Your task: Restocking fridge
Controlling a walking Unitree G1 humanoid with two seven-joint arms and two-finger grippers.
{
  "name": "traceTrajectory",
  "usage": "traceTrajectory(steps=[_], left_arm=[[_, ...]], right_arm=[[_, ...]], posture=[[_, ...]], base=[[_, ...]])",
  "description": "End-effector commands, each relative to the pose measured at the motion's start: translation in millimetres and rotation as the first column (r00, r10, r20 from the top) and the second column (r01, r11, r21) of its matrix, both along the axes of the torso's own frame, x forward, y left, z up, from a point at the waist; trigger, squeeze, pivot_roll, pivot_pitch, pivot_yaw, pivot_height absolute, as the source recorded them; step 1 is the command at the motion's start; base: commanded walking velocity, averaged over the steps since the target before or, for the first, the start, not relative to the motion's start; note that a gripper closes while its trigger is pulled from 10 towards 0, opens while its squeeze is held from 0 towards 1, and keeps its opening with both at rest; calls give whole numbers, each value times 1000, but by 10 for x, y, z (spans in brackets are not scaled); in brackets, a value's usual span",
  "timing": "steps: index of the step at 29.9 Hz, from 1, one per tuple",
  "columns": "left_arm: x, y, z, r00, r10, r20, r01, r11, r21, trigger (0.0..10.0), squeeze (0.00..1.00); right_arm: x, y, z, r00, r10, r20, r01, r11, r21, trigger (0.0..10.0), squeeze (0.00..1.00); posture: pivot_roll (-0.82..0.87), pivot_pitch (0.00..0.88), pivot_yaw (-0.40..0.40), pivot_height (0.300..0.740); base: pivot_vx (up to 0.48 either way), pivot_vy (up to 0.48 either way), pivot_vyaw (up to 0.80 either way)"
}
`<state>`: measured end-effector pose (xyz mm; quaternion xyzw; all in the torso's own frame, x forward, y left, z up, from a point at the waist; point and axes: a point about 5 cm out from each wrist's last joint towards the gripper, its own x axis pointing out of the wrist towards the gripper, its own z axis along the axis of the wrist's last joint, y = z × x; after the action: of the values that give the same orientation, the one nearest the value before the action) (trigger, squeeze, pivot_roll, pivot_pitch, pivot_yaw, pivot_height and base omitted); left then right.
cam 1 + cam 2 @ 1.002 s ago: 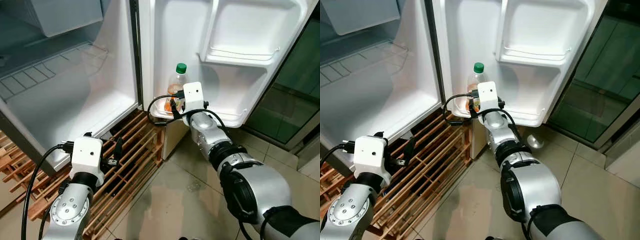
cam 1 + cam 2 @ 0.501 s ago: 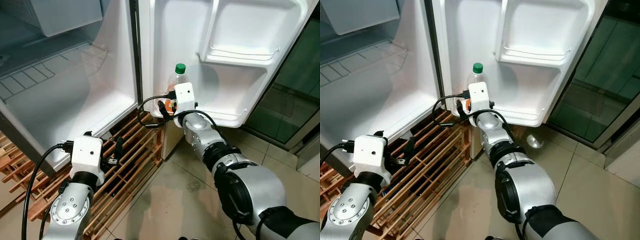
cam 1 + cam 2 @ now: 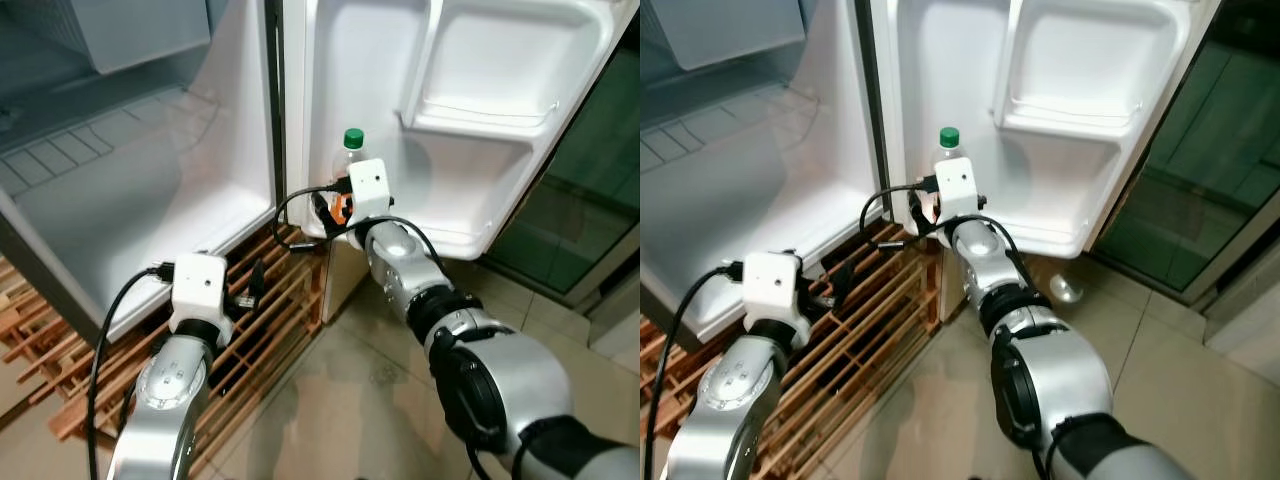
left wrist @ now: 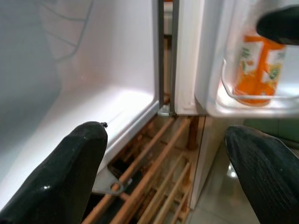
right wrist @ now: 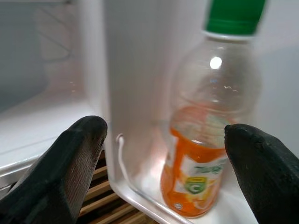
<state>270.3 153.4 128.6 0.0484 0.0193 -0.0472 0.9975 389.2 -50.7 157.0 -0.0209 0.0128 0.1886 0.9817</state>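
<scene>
Bottle (image 5: 211, 126) stands upright in the lowest fridge door shelf (image 3: 470, 238), orange label, green cap. Right hand (image 5: 163, 154) spread wide just before it, not touching. Left hand (image 4: 168, 182) wide, low over the wooden rack (image 3: 270, 310) beneath the fridge.

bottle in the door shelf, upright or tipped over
Upright. The bottle stands on its base in the door shelf, green cap on top; the open right pincer isn't touching it.

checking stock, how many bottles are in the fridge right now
1. A green-capped orange drink bottle stands in the lowest door shelf, just past the right gripper. The main compartment is partly out of frame.
</scene>
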Motion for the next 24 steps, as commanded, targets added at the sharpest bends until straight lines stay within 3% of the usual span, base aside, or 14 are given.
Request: traceTrajectory(steps=[1,8,10,12,14,24], left_arm=[[72,23,-12,1000,22,4,-21,999,-27,10000,0],[221,85,-45,999,42,0,-42,996,-77,10000,0],[231,104,-60,1000,32,1,-31,997,-68,10000,0],[236,110,-67,1000,29,1,-29,998,-63,10000,0],[241,155,-94,1000,29,-2,-29,998,-61,10000,0],[62,230,-192,999,21,-39,-25,995,-96,10000,0]], right_arm=[[-25,-30,-12,999,19,38,-19,1000,-7,10000,0],[-113,-193,-110,995,-41,86,39,999,24,10000,0],[-164,-344,-177,992,-94,87,91,995,44,10000,0],[-183,-385,-195,990,-107,87,103,993,51,10000,0],[-276,-573,-278,983,-157,91,153,987,55,10000,0],[-676,-927,-479,978,-193,84,190,981,42,10000,0]], posture=[[15,0,-37,740],[-27,0,-19,740],[-41,0,-11,740],[-41,0,-11,740],[-49,0,-10,740],[-52,0,-21,740]], base=[[0,0,0],[0,0,0],[0,0,0],[0,0,0],[0,0,0],[0,0,0]])
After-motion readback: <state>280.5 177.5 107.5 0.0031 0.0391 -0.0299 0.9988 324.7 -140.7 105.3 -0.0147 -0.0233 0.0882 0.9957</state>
